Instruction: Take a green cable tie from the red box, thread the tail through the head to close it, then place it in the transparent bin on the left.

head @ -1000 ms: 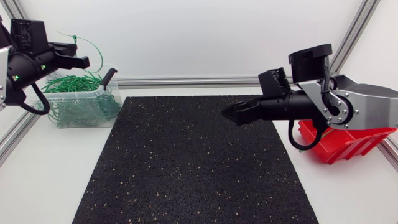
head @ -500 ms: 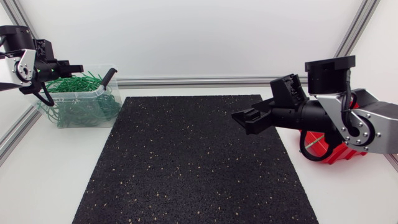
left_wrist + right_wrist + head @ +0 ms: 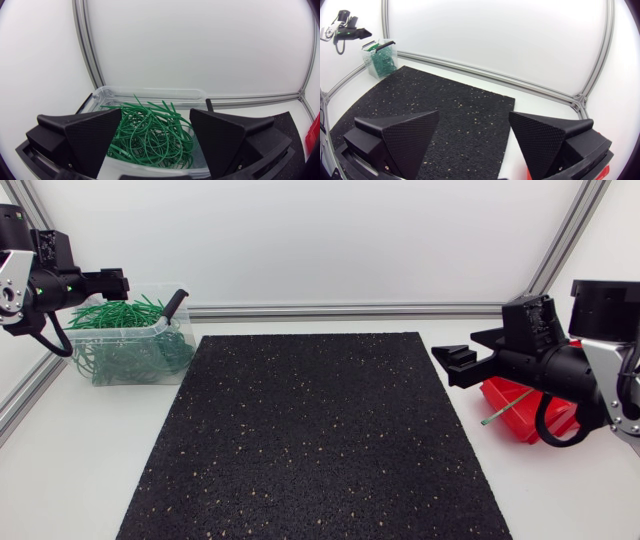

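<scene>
The transparent bin (image 3: pixel 183 332) stands at the back left, holding a heap of several looped green cable ties (image 3: pixel 122 316). My left gripper (image 3: pixel 116 281) hangs open and empty just above the bin's left rim. In the left wrist view its fingers (image 3: pixel 93 138) stand wide apart, with the bin (image 3: pixel 150 92) and the ties (image 3: pixel 150 131) below and ahead. My right gripper (image 3: pixel 458 362) is open and empty at the mat's right edge, beside the red box (image 3: pixel 517 423). One green cable tie (image 3: pixel 505 408) sticks out of that box. In the right wrist view the gripper (image 3: pixel 472 140) faces across the mat.
A black speckled mat (image 3: pixel 310 430) covers the middle of the table. A black clip (image 3: pixel 175 302) stands up at the bin's right rim. Aluminium frame rails (image 3: pixel 330 310) run along the back and side edges. The right wrist view shows the far bin (image 3: pixel 382 60).
My left gripper has opened over the bin, and the green loop it held is gone from it. My right arm has drawn back to the right, toward the red box.
</scene>
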